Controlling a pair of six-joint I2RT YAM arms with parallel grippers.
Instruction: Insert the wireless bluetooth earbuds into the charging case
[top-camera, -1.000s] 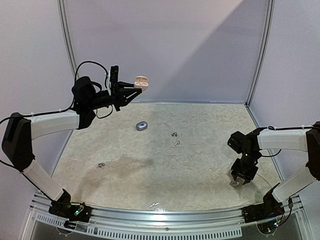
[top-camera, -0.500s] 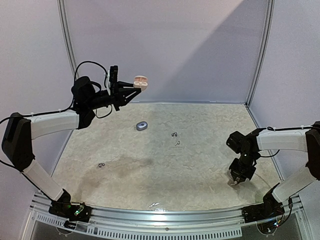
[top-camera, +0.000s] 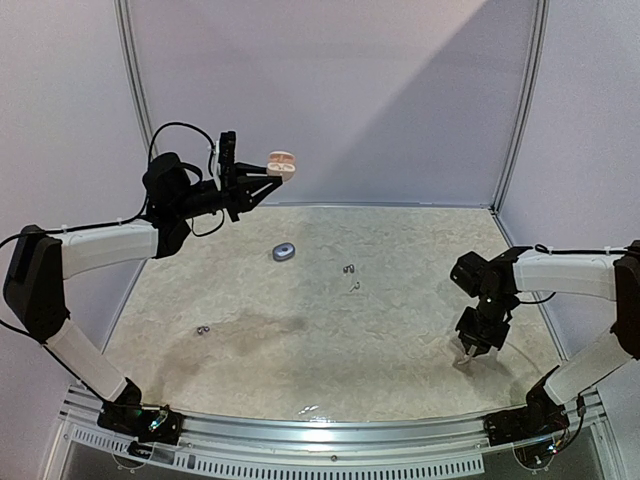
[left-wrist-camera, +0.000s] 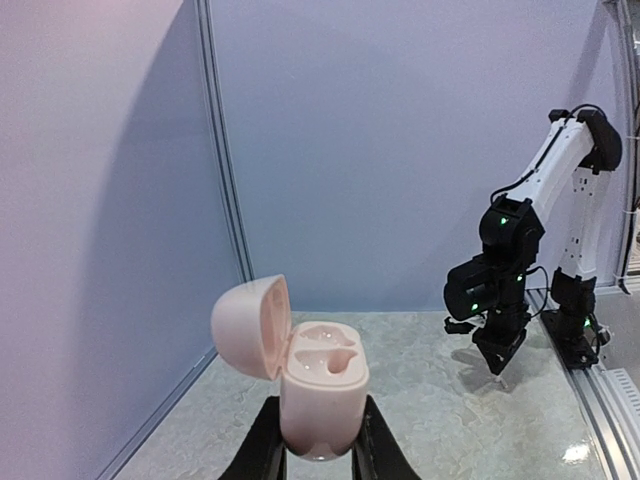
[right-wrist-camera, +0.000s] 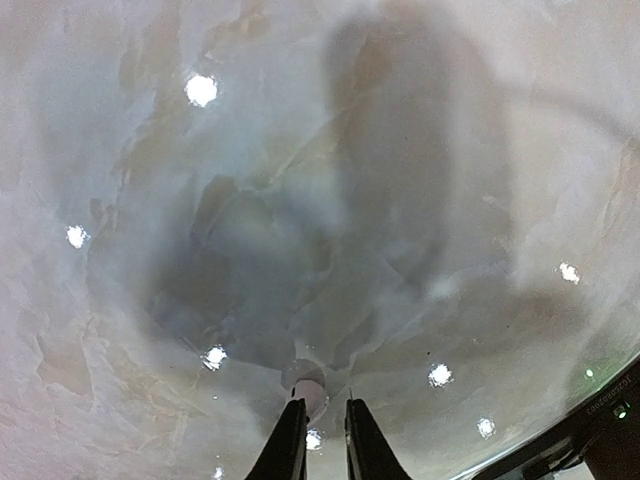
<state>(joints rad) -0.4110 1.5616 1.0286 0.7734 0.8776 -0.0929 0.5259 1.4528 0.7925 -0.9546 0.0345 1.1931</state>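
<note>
My left gripper (top-camera: 262, 178) is raised at the far left, shut on a pale pink charging case (top-camera: 281, 163). In the left wrist view the gripper (left-wrist-camera: 318, 440) clamps the case (left-wrist-camera: 322, 395) upright, with its lid (left-wrist-camera: 250, 325) open and both sockets empty. My right gripper (top-camera: 468, 350) hangs low over the table's right side. In the right wrist view the gripper (right-wrist-camera: 320, 403) is nearly closed, with a whitish earbud (right-wrist-camera: 305, 378) at its tips. Small earbuds lie on the table: one (top-camera: 349, 267) mid-table, another (top-camera: 354, 287) just below it, and one (top-camera: 202, 329) at the left.
A small grey-blue closed case (top-camera: 284, 252) lies on the marble-patterned table left of centre. Grey walls with metal posts enclose the back and sides. A metal rail (top-camera: 330, 430) runs along the near edge. The right arm (left-wrist-camera: 500, 290) shows in the left wrist view.
My right gripper has risen a little off the table and shifted slightly left, the whitish earbud moving with it. My left arm and the open case have stayed still.
</note>
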